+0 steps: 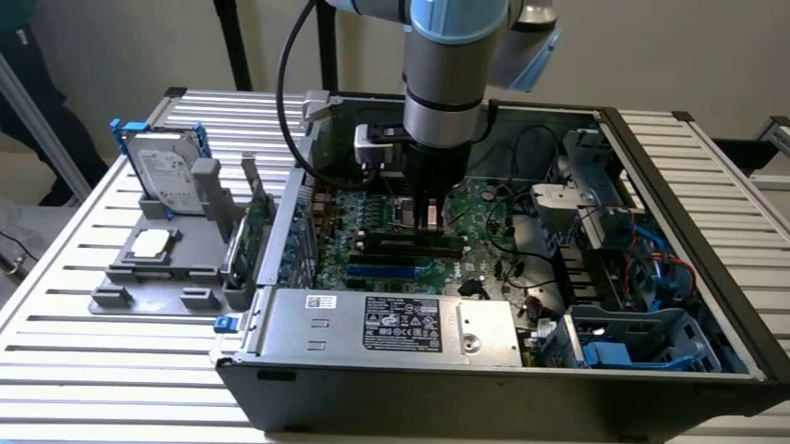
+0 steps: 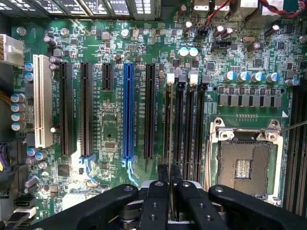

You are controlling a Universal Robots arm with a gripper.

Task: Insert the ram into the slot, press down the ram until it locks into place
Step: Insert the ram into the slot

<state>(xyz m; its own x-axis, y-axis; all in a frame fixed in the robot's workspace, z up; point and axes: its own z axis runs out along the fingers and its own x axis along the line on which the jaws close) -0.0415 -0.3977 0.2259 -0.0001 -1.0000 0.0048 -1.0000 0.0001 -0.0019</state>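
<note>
A: Where is the gripper (image 1: 427, 220) right now?
B: Down inside the open computer case (image 1: 370, 375), over the middle of the motherboard (image 2: 115, 163), the arm nearly upright above it.
A: And the fingers (image 2: 162, 175)?
B: Pinched together on the ram (image 2: 170, 129). In the wrist view the ram is seen edge-on, a thin pale line running out from between the two black fingertips.
A: Where does the ram lie against the sockets?
B: Lengthwise along the slot (image 2: 166, 115), the outermost of four parallel black memory sockets, on the side away from the CPU socket (image 2: 244, 165) and towards the blue socket (image 2: 127, 112). Between that slot and the blue socket runs one long black expansion socket (image 2: 150, 110).
A: Is it locked in?
B: I cannot tell how deep it sits. The white clip (image 2: 170, 78) at the slot's far end is in view, but whether it grips the ram I cannot tell.
A: Anything else about?
B: A hard drive (image 1: 166, 171) stands in a grey holder (image 1: 154, 268) on the slatted table (image 1: 62, 361), just beside the case's wall, towards the exterior view's left
</note>
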